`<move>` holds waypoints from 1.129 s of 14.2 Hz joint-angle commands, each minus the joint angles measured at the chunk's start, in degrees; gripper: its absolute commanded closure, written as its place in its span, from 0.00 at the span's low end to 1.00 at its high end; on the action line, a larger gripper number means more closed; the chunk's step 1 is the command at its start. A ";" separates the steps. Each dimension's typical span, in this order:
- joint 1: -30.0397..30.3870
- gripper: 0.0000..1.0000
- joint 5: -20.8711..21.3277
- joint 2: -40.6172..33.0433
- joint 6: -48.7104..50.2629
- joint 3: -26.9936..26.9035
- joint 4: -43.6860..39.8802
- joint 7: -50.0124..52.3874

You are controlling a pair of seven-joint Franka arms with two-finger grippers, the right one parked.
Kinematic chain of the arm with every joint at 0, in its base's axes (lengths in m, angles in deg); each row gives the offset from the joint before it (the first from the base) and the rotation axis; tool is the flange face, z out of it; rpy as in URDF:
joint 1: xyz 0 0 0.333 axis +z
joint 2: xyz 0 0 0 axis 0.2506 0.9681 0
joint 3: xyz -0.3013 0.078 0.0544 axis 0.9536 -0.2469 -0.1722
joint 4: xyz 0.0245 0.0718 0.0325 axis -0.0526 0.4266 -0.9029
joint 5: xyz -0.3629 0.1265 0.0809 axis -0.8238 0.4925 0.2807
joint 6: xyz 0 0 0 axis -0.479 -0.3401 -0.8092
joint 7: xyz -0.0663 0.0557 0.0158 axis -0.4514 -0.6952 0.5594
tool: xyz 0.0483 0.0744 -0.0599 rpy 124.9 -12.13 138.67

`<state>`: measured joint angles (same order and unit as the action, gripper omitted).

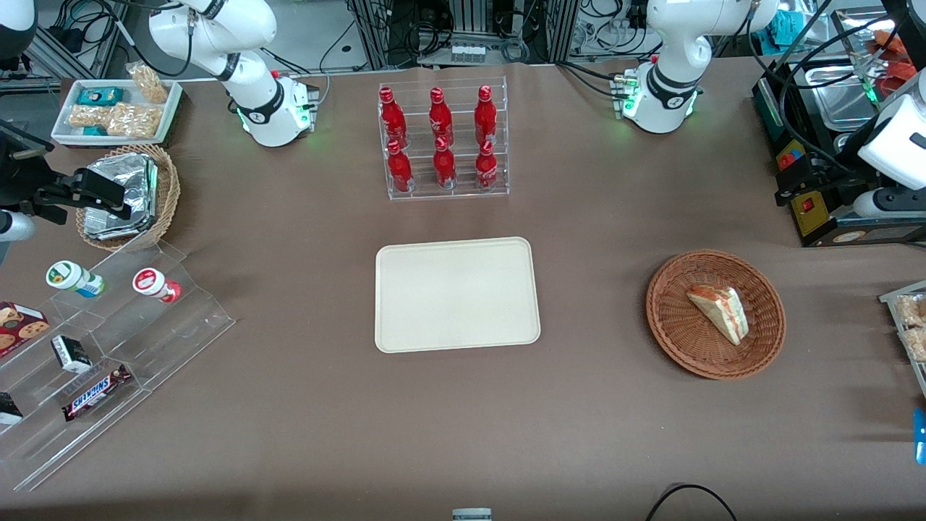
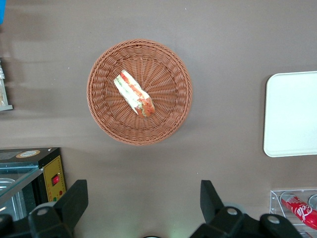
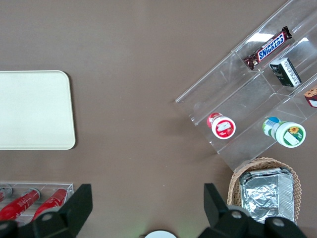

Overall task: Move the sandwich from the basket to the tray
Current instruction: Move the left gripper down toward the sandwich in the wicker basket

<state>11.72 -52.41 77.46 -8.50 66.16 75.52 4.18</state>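
Claw (image 2: 141, 208): released, its two dark fingers (image 2: 74, 201) spread wide with nothing between them; it hangs high above the bare counter (image 1: 304, 434), apart from the basket, over the strip between the basket and the black machine
Basket (image 1: 669, 322): round, reddish-brown wicker, flat on the counter toward the working arm's end, about level with the tray
Sandwich (image 1: 720, 312): lies in the basket, roughly at its middle, a pale wedge in clear wrap with red, orange and green layers showing along one edge; untouched by the claw
Tray (image 1: 457, 294): cream rectangle with rounded corners at the middle of the counter, well apart from the basket, bare
Bottle rack (image 1: 443, 139): clear stepped stand with six red bottles, farther from the front camera than the tray
Black machine (image 1: 814, 199): box with a red switch and yellow panel, at the working arm's end, farther from the front camera than the basket
Foil packs (image 1: 119, 195): in a smaller tan basket toward the parked arm's end
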 commanded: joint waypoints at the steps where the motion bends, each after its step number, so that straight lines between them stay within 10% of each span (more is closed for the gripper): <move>1: -0.89 0.00 -0.48 0.87 0.92 -0.52 -1.61 -0.08; 16: -0.01 0.00 0.31 5.07 -1.17 -0.78 2.87 0.18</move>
<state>11.71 -52.38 79.82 -7.89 65.98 77.87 4.21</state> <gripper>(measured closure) 0.000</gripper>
